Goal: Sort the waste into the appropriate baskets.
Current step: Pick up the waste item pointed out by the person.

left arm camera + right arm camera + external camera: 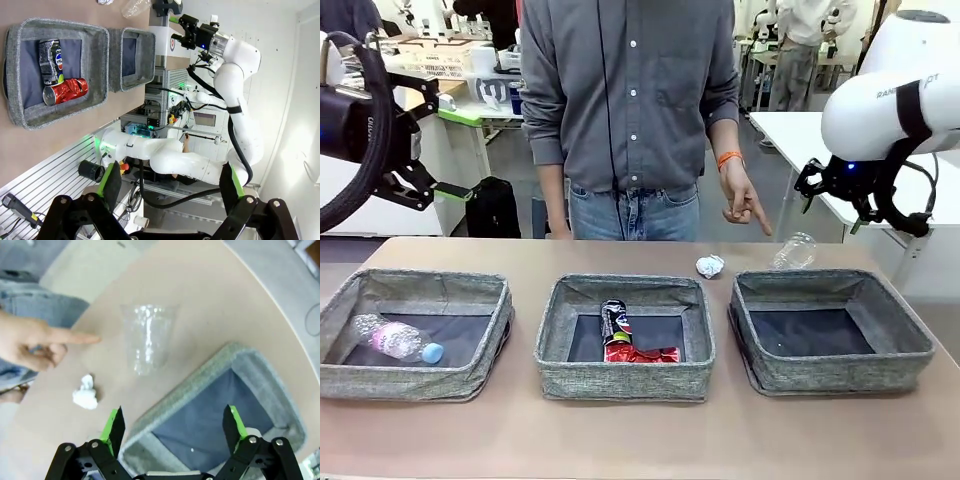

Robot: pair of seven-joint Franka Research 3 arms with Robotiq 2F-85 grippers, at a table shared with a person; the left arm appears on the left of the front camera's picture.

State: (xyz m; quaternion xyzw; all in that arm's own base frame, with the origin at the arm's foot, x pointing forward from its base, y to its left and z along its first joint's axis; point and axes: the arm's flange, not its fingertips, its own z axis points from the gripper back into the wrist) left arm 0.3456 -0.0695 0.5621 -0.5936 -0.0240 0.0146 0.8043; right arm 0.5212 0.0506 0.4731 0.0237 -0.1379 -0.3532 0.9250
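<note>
**Front view.** Three grey woven baskets are lined up on the worktop (640, 440). The left basket (400, 380) holds a clear plastic bottle with a blue cap (392, 340). The middle basket (620, 380) holds a dark printed can (615, 318) and a crushed red can (642, 353). Nothing is seen in the right basket (840, 375). Two pieces lie unsorted behind the baskets: a paper ball (710, 265) and a clear cup (793, 250), just beyond the right basket's far rim. A person's hand (742, 200) is pointed down at that cup.

**Left wrist view.** The left claw (171, 185) is spread wide with nothing held, high up and well apart from the waste. The two cans are seen in their basket far across the worktop.

**Right wrist view.** The right claw (173, 430) is also spread wide and empty. It is aimed down near the clear cup (147, 345), which lies on its side. The person's fingertip (94, 338) is near the cup's flank.

**What could go wrong.**
- A descent now could probably meet that finger.
- The cup looks thin and round, so it may roll away, slip from the pads, or be crushed by a hard squeeze.
- The empty basket is nearest, so the cup could be dropped there, although the plastic bottle sits in the left basket.
- A carry across the middle would likely pass close to the left arm.
</note>
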